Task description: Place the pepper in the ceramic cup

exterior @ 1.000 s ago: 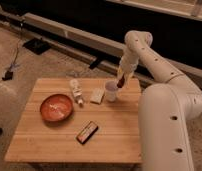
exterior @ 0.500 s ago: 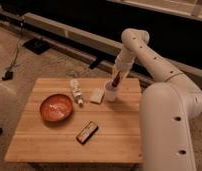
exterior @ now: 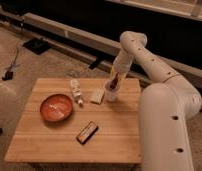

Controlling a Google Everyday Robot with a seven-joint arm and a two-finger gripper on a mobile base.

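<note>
- Because the pepper (exterior: 114, 81) must drop inside, the gripper (exterior: 114, 80) hangs directly over the white ceramic cup (exterior: 110, 93), apparently clamping the pepper upright at the rim.
- Orange bowl (exterior: 56, 107), clear bottle (exterior: 76, 91) and black-and-red box (exterior: 87, 132) sit apart on the wooden table (exterior: 49, 142).

The ceramic cup (exterior: 110, 93) is a small, plain white cylinder with a slight taper, standing upright on the wooden bench (exterior: 54, 137) near its far edge, toward the right side. The pepper (exterior: 113, 83) is a small, dark red, elongated thing, held roughly upright right at the cup's mouth, its lower end at or just inside the rim; how far it reaches in cannot be told. The pincer (exterior: 114, 80) comes down from above directly over the cup, with the pepper at its tip.
</note>
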